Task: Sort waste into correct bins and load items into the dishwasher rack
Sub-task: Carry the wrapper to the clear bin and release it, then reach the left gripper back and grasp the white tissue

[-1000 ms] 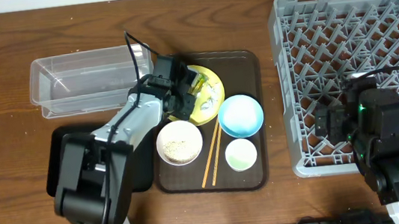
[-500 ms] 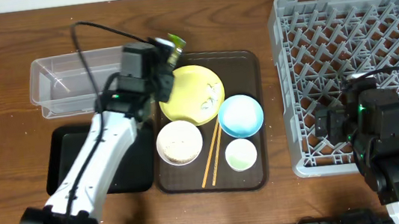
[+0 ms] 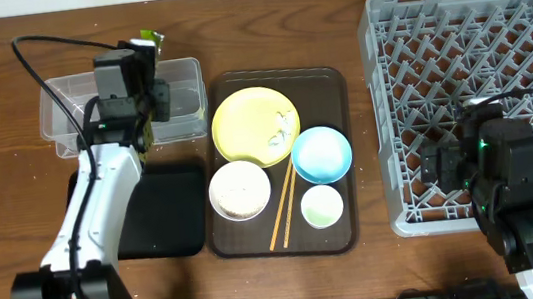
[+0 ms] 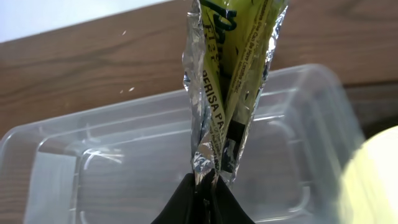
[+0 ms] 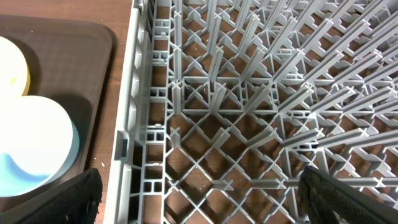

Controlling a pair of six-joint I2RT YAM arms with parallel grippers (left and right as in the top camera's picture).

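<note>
2 fingers of the left gripper are clamping together on the bottom edge of the green-yellow snack wrapper, so the foil is sticking up past the tips with nothing else supporting it. Wrist is hovering over the clear tub, and overhead is showing the wrapper above the tub's far right part. I'm reading that as lining up a drop: packaging is going into the clear bin, not the black tray sitting just in front of it. Right gripper is standing with jaws wide apart, holding nothing, parked over the near-left part of the dishwasher rack, probably waiting for dishes. Everything else is sitting on the brown serving tray between bins and rack: yellow plate carrying white scraps, blue bowl, white bowl holding what looks like rice, small cup, and chopsticks lying between the bowls. I'm judging sorting as barely started and rack loading as not begun. Light foil is risking drifting past the wall or clinging to a pad, so I'm favouring releasing low inside the tub.
</note>
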